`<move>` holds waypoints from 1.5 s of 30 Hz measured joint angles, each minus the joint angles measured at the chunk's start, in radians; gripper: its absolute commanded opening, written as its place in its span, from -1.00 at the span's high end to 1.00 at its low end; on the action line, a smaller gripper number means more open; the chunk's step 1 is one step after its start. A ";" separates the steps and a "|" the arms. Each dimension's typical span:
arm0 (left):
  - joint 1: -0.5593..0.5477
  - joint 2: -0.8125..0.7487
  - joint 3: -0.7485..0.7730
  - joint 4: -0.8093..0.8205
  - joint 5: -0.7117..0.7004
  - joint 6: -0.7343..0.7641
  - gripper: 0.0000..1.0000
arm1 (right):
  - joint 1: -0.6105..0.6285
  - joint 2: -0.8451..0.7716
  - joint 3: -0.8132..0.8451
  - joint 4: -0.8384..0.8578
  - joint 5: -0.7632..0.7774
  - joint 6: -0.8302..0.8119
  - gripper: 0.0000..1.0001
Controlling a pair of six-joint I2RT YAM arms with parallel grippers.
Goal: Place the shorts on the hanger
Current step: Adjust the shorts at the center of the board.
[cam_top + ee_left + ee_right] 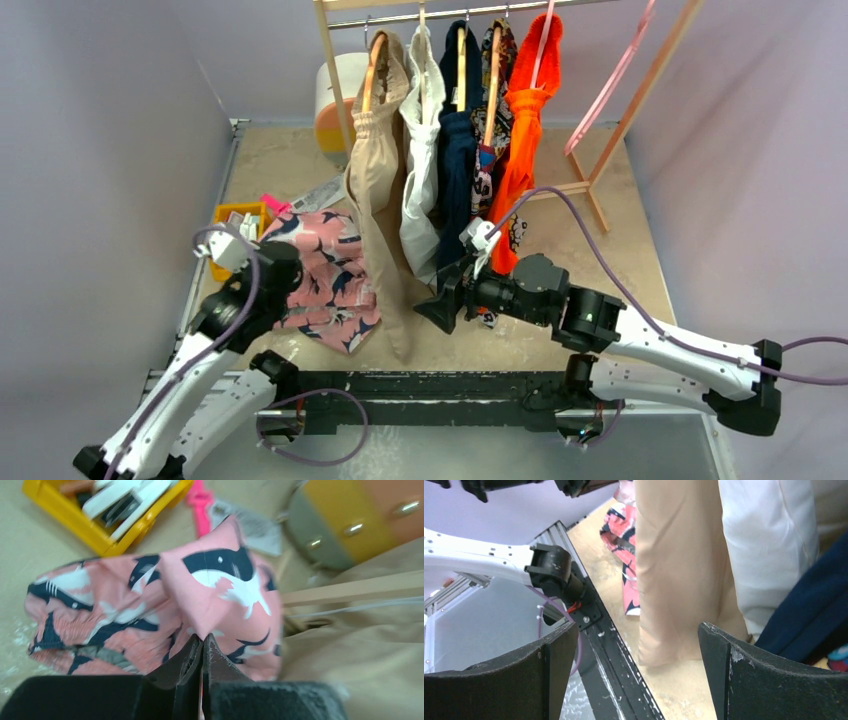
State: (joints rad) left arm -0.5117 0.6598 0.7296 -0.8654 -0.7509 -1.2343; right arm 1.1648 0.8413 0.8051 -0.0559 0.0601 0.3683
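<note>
Shorts gripped at the left, hanger far off at the upper right.
On the desk (pixel 640 260) the shorts (pixel 325 275) lie bunched at centre left, with one fold clamped in my closed left end effector (pixel 202 650). The hanger (pixel 604 88) slants down from the upper right, seemingly hung on the rack, well apart from them. My right end effector (pixel 636 627), spread wide and empty, is nearer to it.
</note>
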 measured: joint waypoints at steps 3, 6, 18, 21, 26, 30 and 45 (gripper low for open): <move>0.000 -0.051 0.109 -0.029 -0.020 0.027 1.00 | 0.000 0.034 0.054 0.002 -0.011 -0.023 -0.81; 0.000 -0.076 0.197 -0.077 -0.039 0.047 1.00 | 0.000 0.066 0.086 0.008 -0.031 -0.047 -0.77; 0.000 -0.027 0.628 -0.062 -0.053 0.254 1.00 | 0.025 0.209 0.220 0.069 -0.097 -0.140 -0.73; 0.000 0.002 0.716 -0.009 -0.037 0.314 1.00 | 0.040 0.246 0.281 0.095 -0.109 -0.169 -0.73; 0.000 0.067 0.871 0.101 0.003 0.389 1.00 | 0.067 0.317 0.374 0.134 -0.129 -0.206 -0.73; 0.000 0.097 0.945 0.186 0.026 0.416 1.00 | 0.104 0.384 0.428 0.152 -0.128 -0.230 -0.74; 0.000 0.217 1.036 0.342 0.067 0.425 1.00 | 0.289 0.728 0.534 0.239 0.060 -0.200 -0.81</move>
State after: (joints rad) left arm -0.5117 0.8772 1.7660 -0.5232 -0.6838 -0.8089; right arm 1.4536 1.5692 1.3388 0.1829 0.1200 0.1688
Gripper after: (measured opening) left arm 0.005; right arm 0.897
